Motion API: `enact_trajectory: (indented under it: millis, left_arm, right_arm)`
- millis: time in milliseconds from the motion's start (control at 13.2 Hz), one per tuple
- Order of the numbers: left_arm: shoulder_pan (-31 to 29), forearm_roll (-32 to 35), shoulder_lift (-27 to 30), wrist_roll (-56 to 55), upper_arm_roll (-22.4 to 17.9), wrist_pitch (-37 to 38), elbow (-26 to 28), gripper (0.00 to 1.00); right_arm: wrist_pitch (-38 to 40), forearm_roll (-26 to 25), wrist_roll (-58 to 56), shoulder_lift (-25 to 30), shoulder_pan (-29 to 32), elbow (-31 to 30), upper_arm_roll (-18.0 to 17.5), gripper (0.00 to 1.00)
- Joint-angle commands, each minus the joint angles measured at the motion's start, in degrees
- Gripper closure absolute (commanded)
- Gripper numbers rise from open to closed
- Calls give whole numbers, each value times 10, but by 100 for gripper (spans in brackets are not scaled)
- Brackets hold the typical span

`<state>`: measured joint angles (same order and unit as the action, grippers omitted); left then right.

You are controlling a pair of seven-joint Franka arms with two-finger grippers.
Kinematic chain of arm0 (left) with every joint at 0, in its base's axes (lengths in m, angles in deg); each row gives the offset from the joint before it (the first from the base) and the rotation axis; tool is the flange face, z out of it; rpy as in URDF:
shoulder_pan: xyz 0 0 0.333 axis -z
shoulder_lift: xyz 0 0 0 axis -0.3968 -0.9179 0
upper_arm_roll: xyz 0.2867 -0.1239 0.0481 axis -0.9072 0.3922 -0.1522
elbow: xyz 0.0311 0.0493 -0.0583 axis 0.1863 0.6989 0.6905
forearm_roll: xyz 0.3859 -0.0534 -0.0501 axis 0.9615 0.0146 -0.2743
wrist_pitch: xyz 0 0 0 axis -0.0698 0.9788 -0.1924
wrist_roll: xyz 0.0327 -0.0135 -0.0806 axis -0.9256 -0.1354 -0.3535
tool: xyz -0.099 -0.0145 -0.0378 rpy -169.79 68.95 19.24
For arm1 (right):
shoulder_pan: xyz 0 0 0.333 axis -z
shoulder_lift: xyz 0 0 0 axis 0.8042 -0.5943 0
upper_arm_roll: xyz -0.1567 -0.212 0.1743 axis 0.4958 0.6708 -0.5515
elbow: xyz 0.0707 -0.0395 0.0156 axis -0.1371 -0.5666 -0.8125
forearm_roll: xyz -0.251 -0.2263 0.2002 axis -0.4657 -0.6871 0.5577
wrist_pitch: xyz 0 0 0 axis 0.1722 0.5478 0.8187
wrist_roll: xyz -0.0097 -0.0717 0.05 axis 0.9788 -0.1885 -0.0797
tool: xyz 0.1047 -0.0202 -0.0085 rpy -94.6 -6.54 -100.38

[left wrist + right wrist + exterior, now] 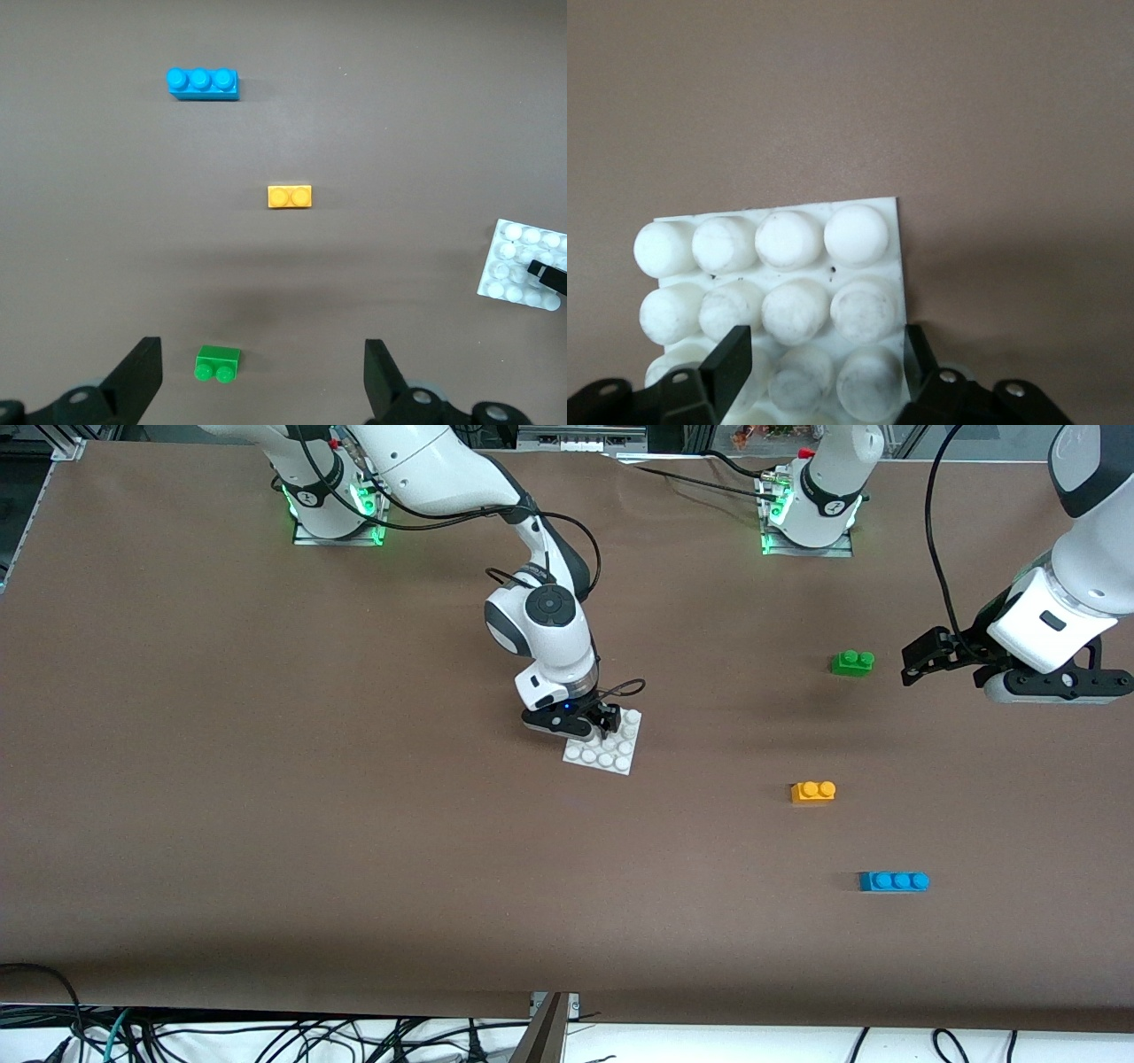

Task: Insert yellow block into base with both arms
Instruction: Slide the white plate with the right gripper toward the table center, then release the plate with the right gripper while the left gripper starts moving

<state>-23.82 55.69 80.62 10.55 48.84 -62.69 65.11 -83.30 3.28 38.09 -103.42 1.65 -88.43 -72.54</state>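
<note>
The yellow block lies studs up on the brown table, toward the left arm's end, well apart from the base near the table's middle. No gripper touches the block.

The right gripper is down on the base. The right wrist view shows what the front view hides: its fingers are clenched on the base, pinching across studs at one edge.

The left gripper hangs above the table near the green brick. The left wrist view shows its fingers spread wide, holding nothing, with the green brick on the table between them.

The green brick is farther from the front camera than the yellow block; the blue brick is nearer. All three stand apart. Nothing lies between the yellow block and the base.
</note>
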Motion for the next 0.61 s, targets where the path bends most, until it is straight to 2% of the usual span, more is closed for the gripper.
enact_trajectory:
  millis: [0, 227, 530]
  left_arm:
    - [-3, -14, -9, 17, 1, 10, -16, 0]
    - [-3, -14, -9, 17, 2, 10, -16, 0]
    - [-3, -14, -19, 18, 4, 11, -15, 0]
  right_arm:
    - [10, -14, 7, -16, -5, 24, 15, 23]
    - [78, -13, 3, -6, -1, 55, 21, 16]
    - [211, -9, -26, 16, 15, 117, 37, 1]
